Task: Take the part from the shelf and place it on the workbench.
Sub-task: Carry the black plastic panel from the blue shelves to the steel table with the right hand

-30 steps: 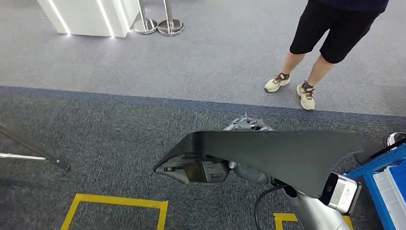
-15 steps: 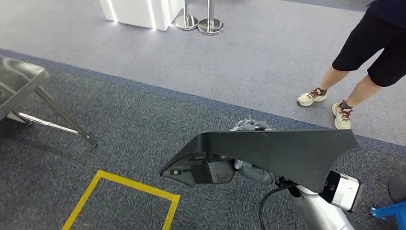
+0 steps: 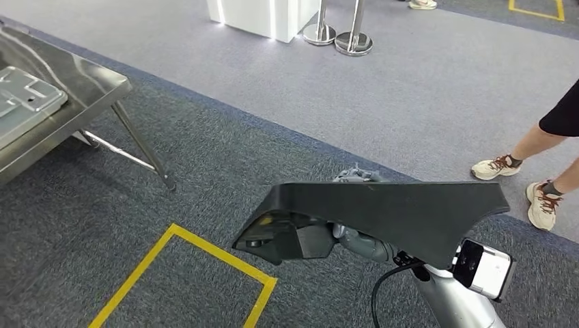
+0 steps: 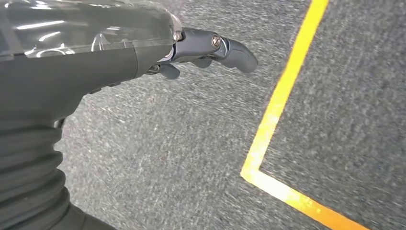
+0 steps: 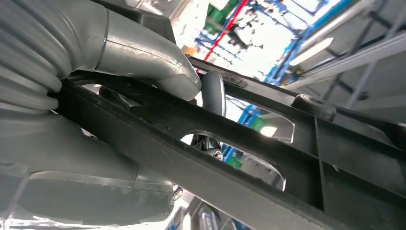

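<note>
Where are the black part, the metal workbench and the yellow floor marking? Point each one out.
black part [image 3: 410, 212], head view, on its broad top face.
metal workbench [image 3: 89, 82], head view, on its bare steel top.
yellow floor marking [image 3: 205, 246], head view, on the far tape line.

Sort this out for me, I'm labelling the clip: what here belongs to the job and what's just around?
Job: black part, held by the right hand; steel workbench.

Just around: yellow floor tape, stanchion posts, white counter, person's shoes, idle left hand.

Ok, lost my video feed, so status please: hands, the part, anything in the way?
Right hand grips black part, carried level. Left hand holds nothing. Steel workbench ahead-left, metal plate on it. Person right.
</note>
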{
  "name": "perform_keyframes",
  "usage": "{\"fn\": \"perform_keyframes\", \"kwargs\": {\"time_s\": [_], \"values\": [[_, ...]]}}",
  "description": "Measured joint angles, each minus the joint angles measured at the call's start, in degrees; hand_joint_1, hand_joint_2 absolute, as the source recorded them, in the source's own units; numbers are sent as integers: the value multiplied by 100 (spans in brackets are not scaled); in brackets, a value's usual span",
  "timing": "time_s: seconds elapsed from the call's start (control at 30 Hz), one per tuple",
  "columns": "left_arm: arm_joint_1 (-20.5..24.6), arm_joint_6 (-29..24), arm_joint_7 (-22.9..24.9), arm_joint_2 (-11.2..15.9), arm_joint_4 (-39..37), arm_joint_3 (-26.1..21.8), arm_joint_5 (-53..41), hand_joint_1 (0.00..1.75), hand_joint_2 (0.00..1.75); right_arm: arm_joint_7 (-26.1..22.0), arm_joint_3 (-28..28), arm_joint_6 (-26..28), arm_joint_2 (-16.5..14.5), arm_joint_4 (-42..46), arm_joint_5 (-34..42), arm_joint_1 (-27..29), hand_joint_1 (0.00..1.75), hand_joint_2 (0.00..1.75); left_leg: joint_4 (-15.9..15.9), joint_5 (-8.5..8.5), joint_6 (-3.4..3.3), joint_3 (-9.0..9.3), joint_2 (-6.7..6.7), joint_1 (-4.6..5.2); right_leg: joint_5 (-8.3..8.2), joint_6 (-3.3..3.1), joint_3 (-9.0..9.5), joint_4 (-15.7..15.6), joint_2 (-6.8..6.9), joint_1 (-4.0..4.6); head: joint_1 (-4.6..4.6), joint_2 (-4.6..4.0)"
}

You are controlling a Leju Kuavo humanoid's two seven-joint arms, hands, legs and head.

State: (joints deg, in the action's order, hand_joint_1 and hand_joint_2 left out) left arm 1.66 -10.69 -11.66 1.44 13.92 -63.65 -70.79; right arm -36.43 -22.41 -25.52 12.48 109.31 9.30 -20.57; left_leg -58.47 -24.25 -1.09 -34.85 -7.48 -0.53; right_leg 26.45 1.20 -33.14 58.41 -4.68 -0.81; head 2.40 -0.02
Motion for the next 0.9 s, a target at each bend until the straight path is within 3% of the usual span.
{"fn": "perform_keyframes", "kwargs": {"time_s": [0.07, 0.1, 0.17, 0.2, 0.23, 0.3, 0.33, 0.37, 0.43, 0.5, 0.57, 0.6, 0.67, 0.73, 0.77, 0.8, 0.83, 0.9], "values": [[-30, -26, 3, 9, 0, 69, -2, 0, 175, 1, 0, 4, -2, 19, -7, 6, 175, 175, 27, 25, 81, -31, -128, -18, 0, -43, 22, -28, 119, 15, 1, 0], [-49, -30, -3, 11, -1, 83, 14, 0, 175, 2, -1, 8, -3, 25, -14, 5, 175, 175, 12, 15, 109, -45, -87, -23, -14, -80, 40, -56, 193, 13, 1, 0], [-57, -29, -23, 23, -2, 97, 52, 0, 175, 4, -1, 17, -9, 43, -29, 12, 175, 175, -283, -172, 147, -185, 250, -9, -40, -149, 77, -123, 354, 7, 2, 0], [-47, -28, -31, 30, -2, 105, 63, 0, 175, 4, -2, 21, -10, 51, -36, 18, 175, 175, -601, -349, 156, -328, 464, -10, -43, -175, 87, -141, 440, 22, 1, 0], [-30, -28, -36, 35, -2, 114, 69, 0, 175, 4, -2, 25, -11, 60, -39, 28, 175, 175, -985, -537, 171, -511, 597, -10, -37, -192, 90, -144, 527, 36, 2, 0], [-17, -28, -40, 37, -2, 137, 69, 0, 175, 4, -2, 30, -11, 63, -44, 49, 175, 175, -1529, -717, 193, -762, 675, -21, -22, -207, 91, -141, 705, 55, 1, 0], [-24, -28, -40, 38, -2, 150, 68, 0, 175, 4, -2, 31, -11, 63, -46, 56, 175, 175, -1509, -656, 200, -739, 697, -23, -14, -205, 94, -139, 788, 60, 2, 0], [-35, -28, -40, 38, -2, 161, 68, 0, 175, 4, -3, 33, -11, 64, -47, 61, 175, 175, -1254, -504, 199, -593, 738, -23, -2, -197, 101, -135, 866, 62, 2, 0], [-38, -28, -40, 39, -2, 178, 69, 0, 175, 4, -3, 36, -11, 68, -47, 62, 175, 175, -452, -197, 165, -149, 998, 7, 31, -158, 125, -117, 1007, 86, 2, 0], [-21, -28, -43, 39, -2, 189, 70, 0, 175, 5, -2, 42, -11, 74, -49, 59, 175, 175, -20, -106, 96, 67, 1183, 47, 63, -108, 143, -100, 1128, 120, 1, 0], [-29, -28, -55, 39, -2, 193, 91, 0, 175, 5, -3, 51, -12, 81, -54, 56, 175, 175, 16, -114, 30, 51, 1081, 57, 85, -55, 166, -101, 1254, 132, 1, 0], [-40, -28, -71, 39, -2, 193, 129, 0, 175, 5, -4, 58, -13, 89, -60, 57, 175, 175, 32, -103, 2, 57, 1008, 50, 112, -18, 180, -82, 1230, 117, 1, 0], [-39, -9, -143, 40, -2, 172, 292, 0, 175, -4, -3, 69, -13, 107, -74, 68, 175, 175, 68, -67, -61, 78, 869, 28, 315, 44, 87, 191, 941, 78, 2, 0], [3, 56, -259, 40, -2, 86, 531, 0, 175, -16, -2, 74, -13, 117, -86, 105, 175, 175, 75, -45, -99, 74, 725, 18, 693, 73, -255, 912, 590, 50, 1, 0], [23, 102, -321, 38, -2, 19, 646, 0, 175, -20, -2, 74, -13, 117, -91, 130, 175, 175, 71, -41, -106, 69, 643, 20, 841, 78, -452, 1299, 522, 47, 1, 0], [33, 153, -383, 37, -2, -54, 761, 0, 175, -22, -2, 74, -13, 117, -94, 152, 175, 175, 66, -40, -108, 66, 554, 22, 887, 79, -591, 1547, 496, 46, 0, 0], [37, 207, -444, 35, -2, -128, 872, 0, 175, -24, -1, 73, -13, 117, -96, 166, 175, 175, 57, -40, -107, 66, 467, 24, 811, 72, -630, 1576, 483, 46, 0, 0], [47, 320, -561, 33, -2, -298, 1110, 0, 175, -21, 1, 70, -13, 117, -91, 169, 175, 175, 34, -43, -99, 69, 295, 23, 386, 37, -402, 989, 386, 44, 0, 0]]}}
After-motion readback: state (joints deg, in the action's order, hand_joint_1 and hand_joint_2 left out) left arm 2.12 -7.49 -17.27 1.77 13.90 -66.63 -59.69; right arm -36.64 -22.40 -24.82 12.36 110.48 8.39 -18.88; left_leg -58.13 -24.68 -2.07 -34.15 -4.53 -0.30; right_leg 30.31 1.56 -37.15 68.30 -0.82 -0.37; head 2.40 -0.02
